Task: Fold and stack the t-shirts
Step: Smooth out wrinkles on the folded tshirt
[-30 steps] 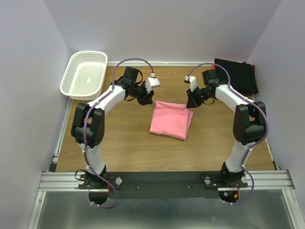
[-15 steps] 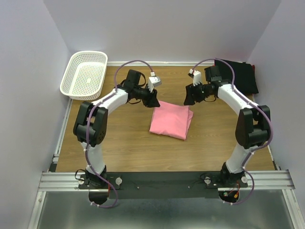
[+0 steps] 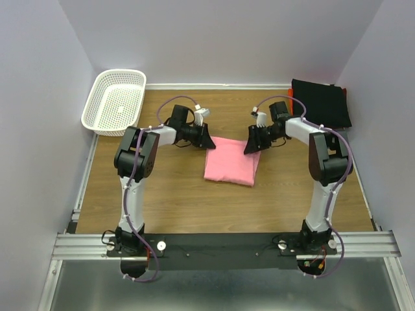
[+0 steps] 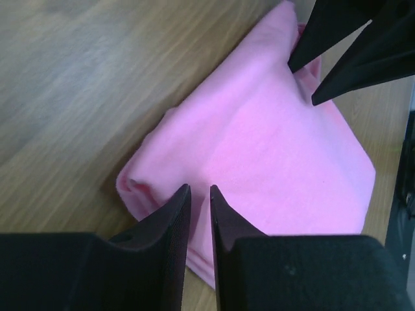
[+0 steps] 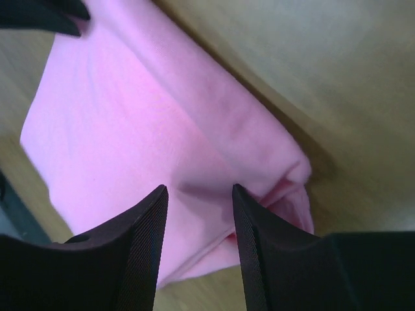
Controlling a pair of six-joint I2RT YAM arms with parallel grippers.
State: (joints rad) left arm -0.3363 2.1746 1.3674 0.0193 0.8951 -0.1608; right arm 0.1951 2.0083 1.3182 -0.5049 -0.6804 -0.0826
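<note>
Spanning most of the top view, the wooden table [image 3: 168, 194] is seen to carry the pink t-shirt [image 3: 231, 162], folded into a compact rectangle at its middle between the two arms. The black t-shirt [image 3: 321, 103] is laid folded in the far right corner, well apart from the pink one. A sliver of the orange-red t-shirt [image 3: 290, 95] shows at its edge, apparently beneath it. The white basket [image 3: 115, 100] is stood in the far left corner, with nothing touching it. Compared with one second ago, both arms have been lowered and drawn inward. The left gripper [image 3: 206, 140] is now set at the far left corner of the pink t-shirt and the right gripper [image 3: 251, 145] at its far right corner; earlier both were held higher and behind the cloth. The far right corner, peaked up before, now lies flat. In the left wrist view the fingers [image 4: 175, 220] are nearly pressed together over the corner, with only a thin gap left; whether cloth is nipped cannot be told. In the right wrist view the jaws are spread, with cloth lying between and below them and nothing pinched. Judgement: folding of the pink t-shirt is taken as finished or nearly so, and a two-corner pickup toward the black stack appears to be in preparation; stacking is not yet done.
</note>
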